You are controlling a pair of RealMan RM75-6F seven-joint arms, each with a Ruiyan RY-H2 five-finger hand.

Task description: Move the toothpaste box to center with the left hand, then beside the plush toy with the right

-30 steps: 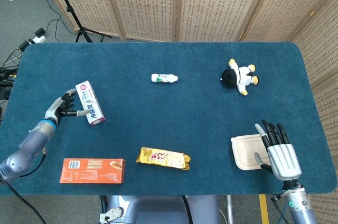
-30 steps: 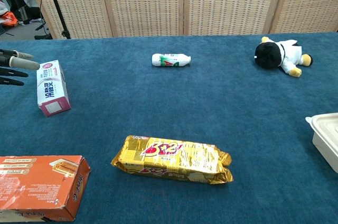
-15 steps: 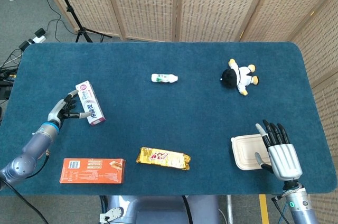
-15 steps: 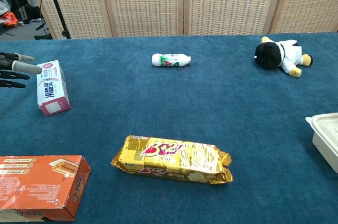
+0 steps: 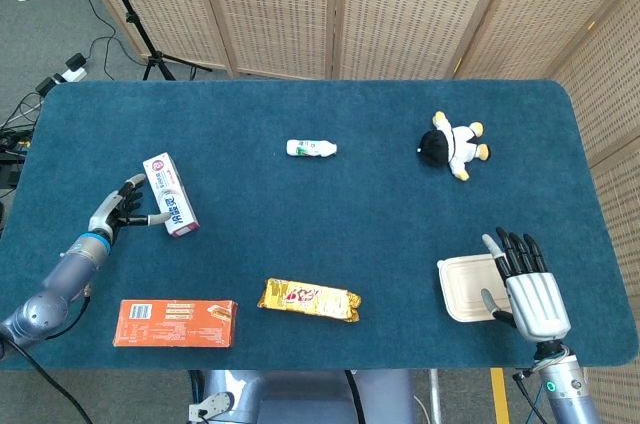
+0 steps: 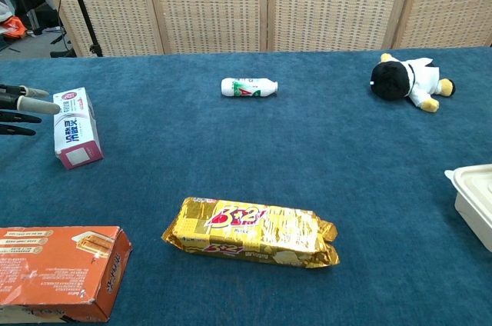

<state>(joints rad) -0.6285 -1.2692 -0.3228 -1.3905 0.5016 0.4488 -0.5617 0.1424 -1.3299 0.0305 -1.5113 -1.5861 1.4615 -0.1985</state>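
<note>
Toothpaste box (image 5: 170, 194) lies at left of frame on the blue worktop (image 5: 330, 234), well apart from the plush toy (image 5: 455, 144) at upper right. Left hand (image 5: 115, 212) sits just beside the box, fingers (image 6: 27, 103) spread; contact with the box cannot be made out, and chest view crops the hand at the left edge. Right hand (image 5: 528, 284) at lower right, fingers released, partly covering a white container (image 5: 462, 286). Between box and toy: small bottle (image 5: 311, 148). Lower frame: gold snack pack (image 5: 309, 299), orange carton (image 5: 175, 323), the latter cut off in chest view.
</note>
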